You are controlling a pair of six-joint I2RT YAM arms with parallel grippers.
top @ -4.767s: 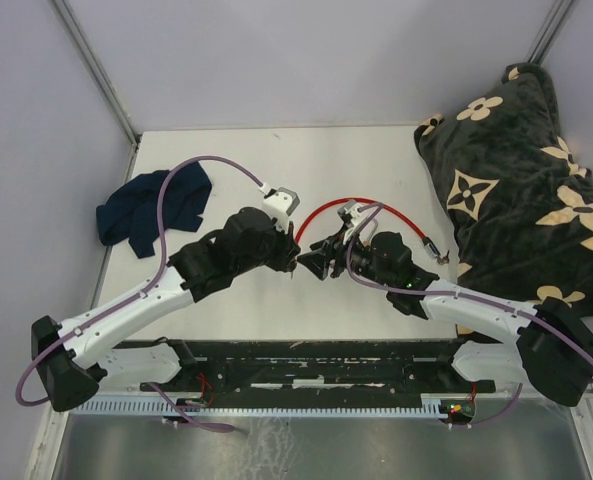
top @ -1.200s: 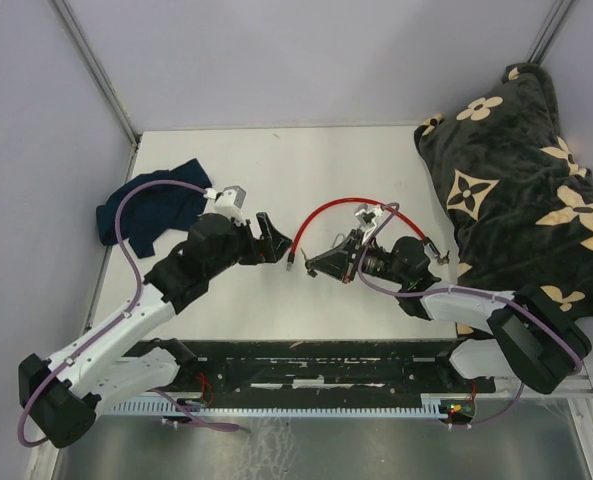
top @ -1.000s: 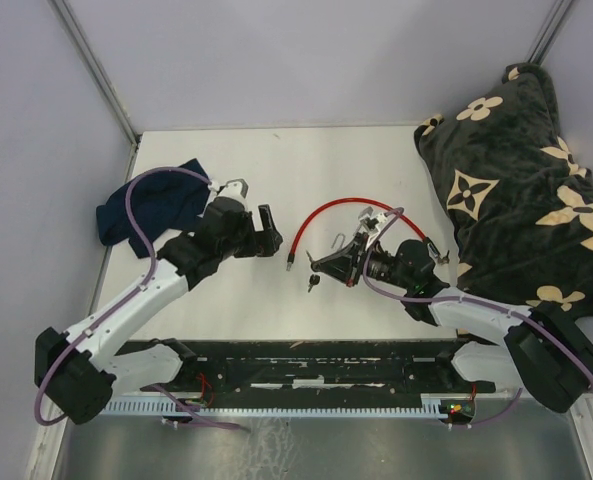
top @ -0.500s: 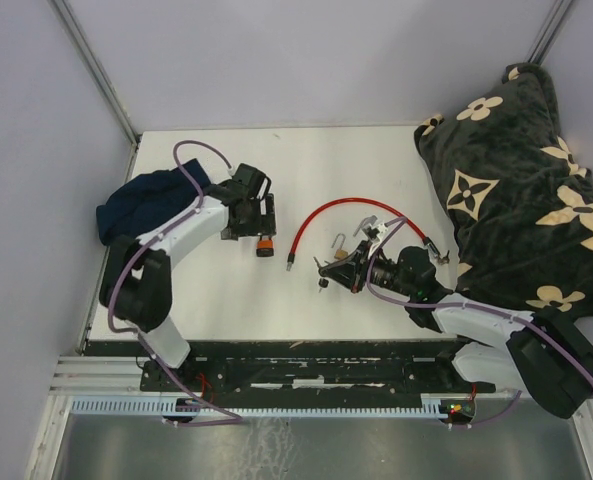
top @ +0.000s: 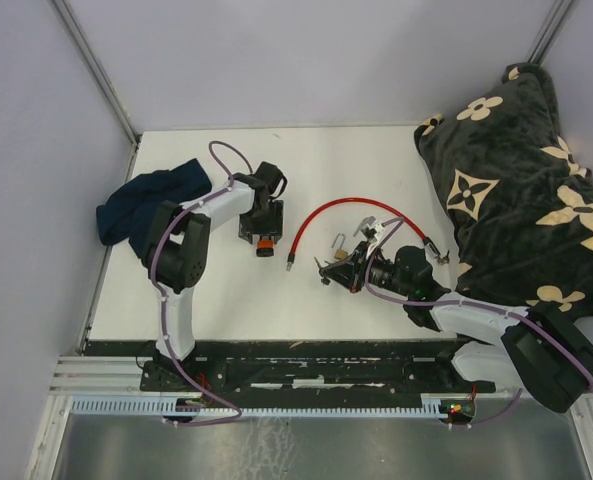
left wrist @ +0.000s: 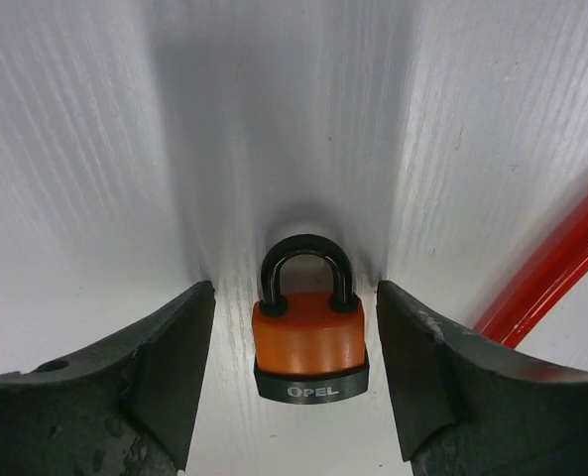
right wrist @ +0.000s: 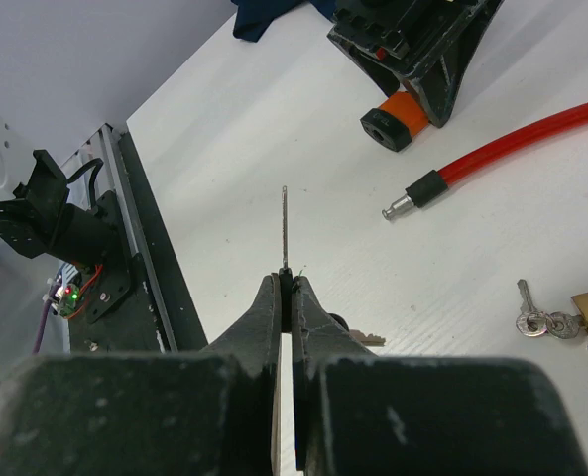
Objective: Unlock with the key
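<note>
- Right wrist view shows the key (right wrist: pixel 285 230) edge-on, a thin metal blade standing straight out past the tips of the right fingers (right wrist: pixel 266 317). They are pressed together on it, above the white surface (top: pixel 216 290).
- Just beside those closed fingers a second small silver key (right wrist: pixel 361 338) peeks out; whether it hangs or lies on the surface cannot be told.
- Left of the held key lies the orange padlock (left wrist: pixel 308 337), flat on the surface. Its black shackle is closed and points away from the left wrist camera, and its black base band reads "OPEL".
- The left fingers (left wrist: pixel 165 367) stand open, one on each side of the orange padlock, with a clear gap on both sides and no contact.
- From above, the padlock sits left of centre and the key is held apart from it, to its right.
- A red cable (left wrist: pixel 561 266) arcs across the middle of the surface. Its black-capped end with a metal pin (right wrist: pixel 414 193) lies between the padlock and the key.
- A brass padlock (top: pixel 341 246) and a small bunch of keys (right wrist: pixel 533 319) lie inside the cable's arc, near the right fingers.
- A dark blue cloth (top: pixel 136 210) is bunched at the left edge of the surface.
- A dark cushion with pale flowers (top: pixel 521 170) leans at the right.
</note>
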